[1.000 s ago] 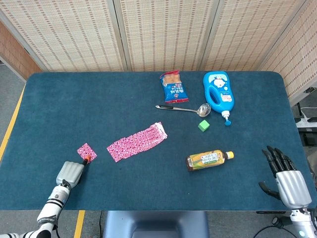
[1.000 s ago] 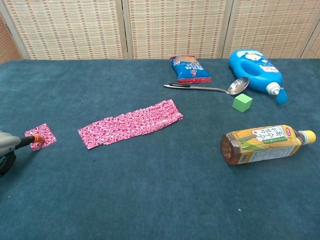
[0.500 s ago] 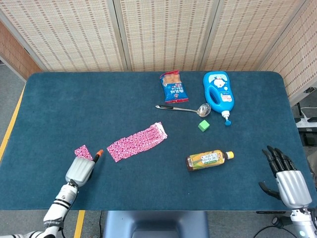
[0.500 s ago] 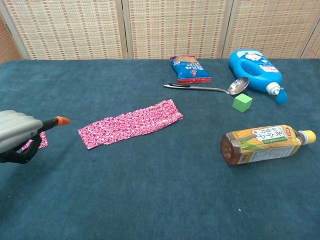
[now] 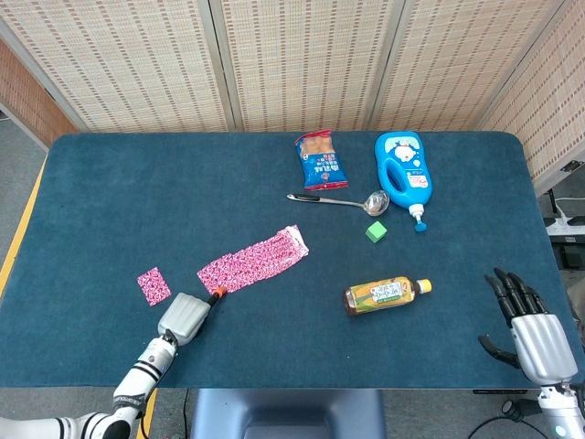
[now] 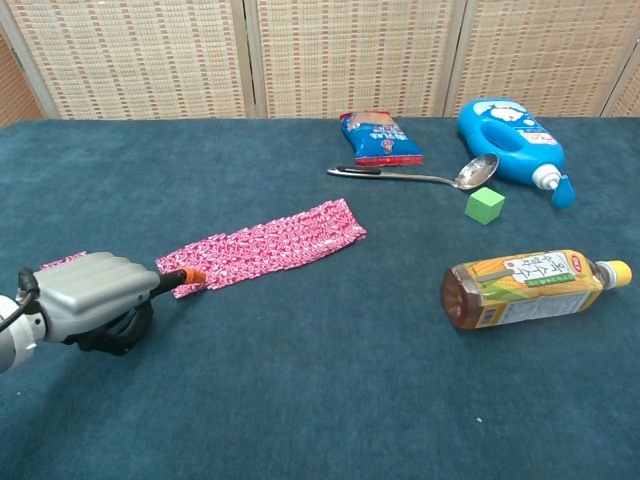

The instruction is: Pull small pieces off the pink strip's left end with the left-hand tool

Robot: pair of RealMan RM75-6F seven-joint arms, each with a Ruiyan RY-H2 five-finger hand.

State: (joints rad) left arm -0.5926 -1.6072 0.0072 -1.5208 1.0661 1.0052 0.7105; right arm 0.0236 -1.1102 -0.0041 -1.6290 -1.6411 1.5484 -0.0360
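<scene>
The pink patterned strip [image 5: 253, 261] [image 6: 265, 246] lies diagonally at the table's middle left. My left hand [image 5: 186, 317] [image 6: 92, 295] grips an orange-tipped tool [image 5: 217, 293] [image 6: 186, 275], and the tip sits at the strip's left end. A small pink piece [image 5: 154, 285] lies apart to the left; the chest view shows only a sliver of this piece [image 6: 62, 263] behind the hand. My right hand [image 5: 530, 329] is held above the table's front right corner with fingers apart, holding nothing.
A tea bottle [image 5: 386, 294] [image 6: 532, 288] lies on its side right of centre. A green cube [image 5: 376, 231] [image 6: 485, 205], a metal spoon [image 5: 340, 200] [image 6: 418, 175], a blue snack bag [image 5: 321, 160] [image 6: 378, 138] and a blue detergent bottle [image 5: 403, 176] [image 6: 511, 139] sit at the back.
My left hand has moved right, away from the small piece, and brought the tool tip to the strip's left end. The right hand has not moved.
</scene>
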